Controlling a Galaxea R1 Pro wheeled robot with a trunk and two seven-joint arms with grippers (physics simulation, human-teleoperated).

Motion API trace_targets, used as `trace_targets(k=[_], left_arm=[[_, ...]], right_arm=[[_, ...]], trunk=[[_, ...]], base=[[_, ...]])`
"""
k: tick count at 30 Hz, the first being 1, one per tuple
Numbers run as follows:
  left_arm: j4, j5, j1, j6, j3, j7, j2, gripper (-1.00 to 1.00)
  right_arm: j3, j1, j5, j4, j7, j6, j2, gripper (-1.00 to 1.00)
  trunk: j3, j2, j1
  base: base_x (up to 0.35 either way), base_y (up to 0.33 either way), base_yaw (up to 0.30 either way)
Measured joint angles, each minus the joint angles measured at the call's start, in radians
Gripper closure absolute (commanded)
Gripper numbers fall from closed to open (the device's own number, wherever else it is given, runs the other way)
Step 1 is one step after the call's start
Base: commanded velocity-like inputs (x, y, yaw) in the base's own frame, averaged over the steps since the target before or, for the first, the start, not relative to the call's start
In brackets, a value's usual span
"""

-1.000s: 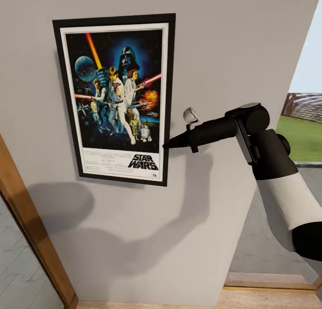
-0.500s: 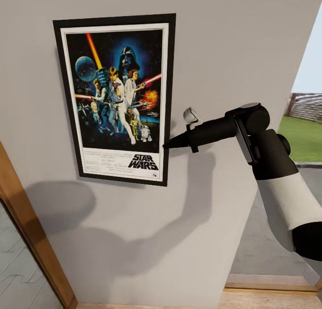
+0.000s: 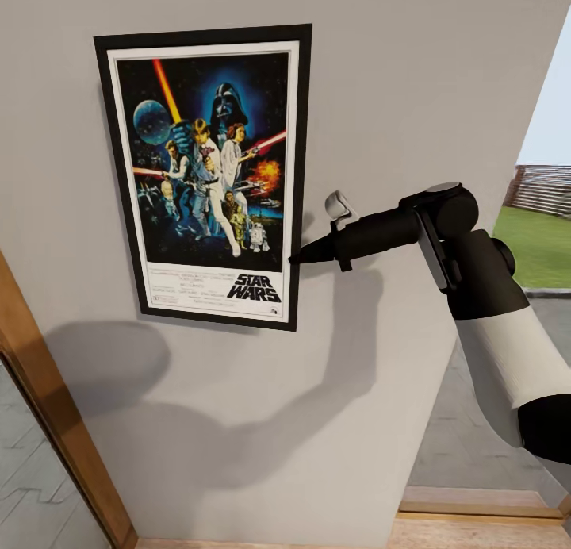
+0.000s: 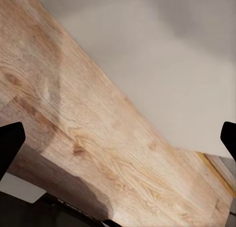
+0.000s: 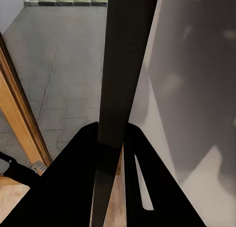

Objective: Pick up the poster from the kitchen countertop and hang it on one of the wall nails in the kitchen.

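Note:
The Star Wars poster [image 3: 206, 176] stands upright and flat against the grey wall [image 3: 436, 73], black frame and white border in full view. My right gripper [image 3: 295, 258] reaches in from the right and is shut on the frame's right edge near its lower corner. In the right wrist view that dark frame edge [image 5: 123, 64] runs between the gripper's [image 5: 112, 138] two fingers. Seen in its wrist view, my left gripper [image 4: 118, 141] is open and holds nothing, with its fingertips far apart over a wooden floor [image 4: 98, 138]. The kitchen countertop is out of view. Any wall nail is hidden behind the poster.
A wooden door frame [image 3: 47, 422] slants along the lower left of the wall. To the right the wall ends at an opening onto paving [image 3: 476, 422], grass [image 3: 539, 247] and a fence. My arm's shadow falls on the wall below the poster.
The door frame at left and the outdoor scene at right have slid slightly in the picture. The poster and my right gripper keep the same place in view.

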Motion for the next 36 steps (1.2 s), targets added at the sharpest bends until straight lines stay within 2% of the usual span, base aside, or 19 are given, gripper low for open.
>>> trace_targets(k=[36], left_arm=[[0.0, 0.0, 0.0, 0.0, 0.001, 0.001, 0.0, -1.0]], right_arm=[[0.0, 0.0, 0.0, 0.0, 0.0, 0.0, 0.0, 1.0]], trunk=[[0.0, 0.0, 0.0]], base=[[0.006, 0.015, 0.0]])
